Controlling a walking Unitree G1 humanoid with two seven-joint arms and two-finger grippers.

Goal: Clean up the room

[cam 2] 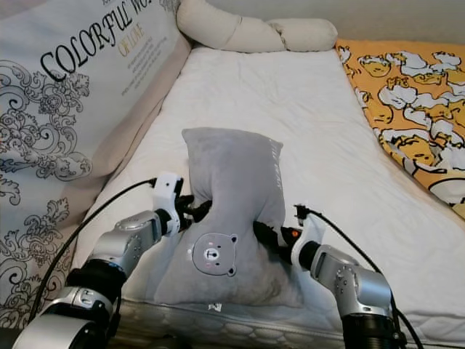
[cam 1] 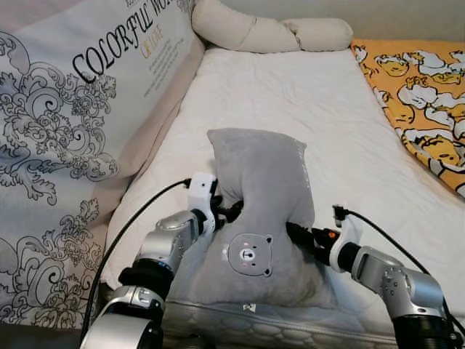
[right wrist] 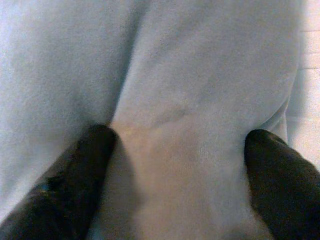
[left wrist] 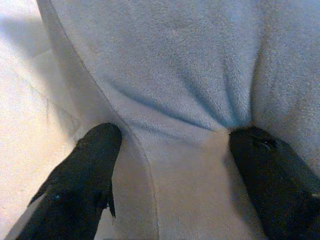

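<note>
A grey plush pillow (cam 1: 258,182) with a small bear face patch (cam 1: 248,256) lies flat near the front edge of the white mattress (cam 1: 327,109). My left gripper (cam 1: 231,211) pinches its left side and my right gripper (cam 1: 298,234) pinches its right side, so the pillow is squeezed in at the waist. In the left wrist view the grey plush (left wrist: 190,75) bunches between the two black fingers (left wrist: 85,165). The right wrist view has the same fabric (right wrist: 190,100) puckered between that gripper's fingers (right wrist: 75,175).
A long cream bolster (cam 1: 269,33) lies across the head of the bed. A yellow cartoon-print blanket (cam 1: 421,94) covers the right side. A tall printed grey-and-white cushion panel (cam 1: 65,131) leans along the left. The mattress front edge (cam 1: 254,320) is just below the pillow.
</note>
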